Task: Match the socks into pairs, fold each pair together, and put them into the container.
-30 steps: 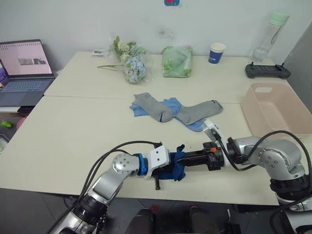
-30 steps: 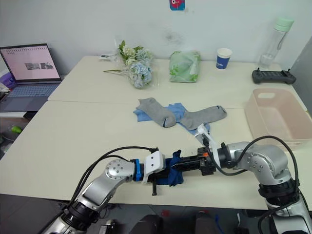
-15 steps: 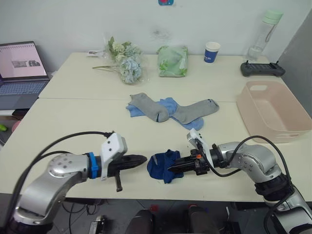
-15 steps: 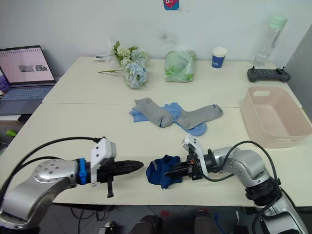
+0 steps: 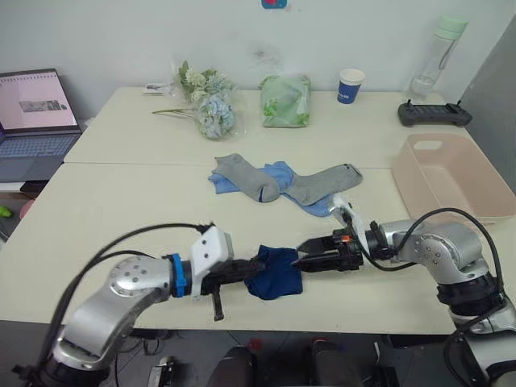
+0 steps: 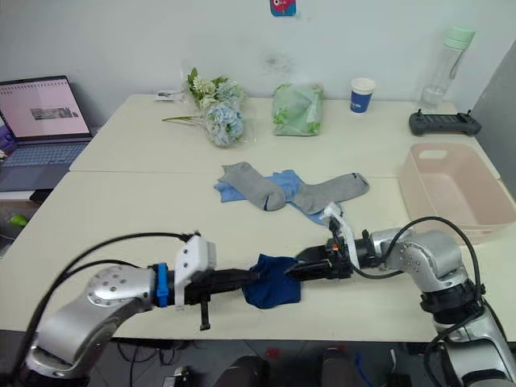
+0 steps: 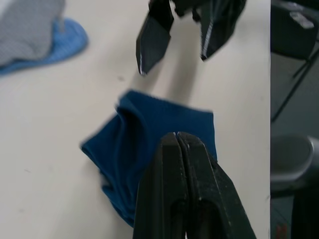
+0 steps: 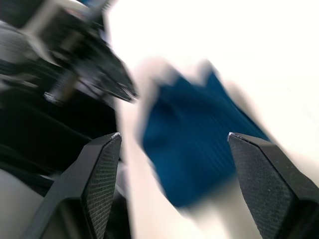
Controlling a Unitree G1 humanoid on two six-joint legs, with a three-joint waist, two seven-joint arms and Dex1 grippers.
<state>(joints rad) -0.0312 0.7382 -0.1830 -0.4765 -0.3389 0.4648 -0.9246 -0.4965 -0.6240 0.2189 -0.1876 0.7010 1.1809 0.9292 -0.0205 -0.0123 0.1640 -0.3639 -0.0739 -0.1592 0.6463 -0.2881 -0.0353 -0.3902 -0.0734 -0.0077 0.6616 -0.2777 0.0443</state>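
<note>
Navy sock bundle (image 5: 275, 272) folded in a heap at lower centre of the head view, near the front edge of the pale bench (image 5: 121, 210). Left gripper (image 5: 251, 267) at the bundle's left edge, fingers (image 7: 184, 199) clenched together, tips over the navy knit; cannot tell whether any cloth is pinched. Right gripper (image 5: 309, 261) just right of the bundle, fingers (image 8: 102, 169) released and spread wide, tips just beside the fabric but not closed on it. Grey socks (image 5: 246, 176) and light blue socks (image 5: 281, 173) in a loose overlapping pile at centre frame, above the bundle and well apart from it. Pink container (image 5: 476, 211) at right edge of the frame, nothing visible inside. Along the far side of the bench: flowers (image 5: 208, 105) upper left of centre, green bag (image 5: 285, 100) upper centre, blue paper cup (image 5: 350, 85) to its right, clear bottle (image 5: 436, 50) and black controller (image 5: 434, 114) upper right. Open laptop (image 5: 32, 113) at far left.
</note>
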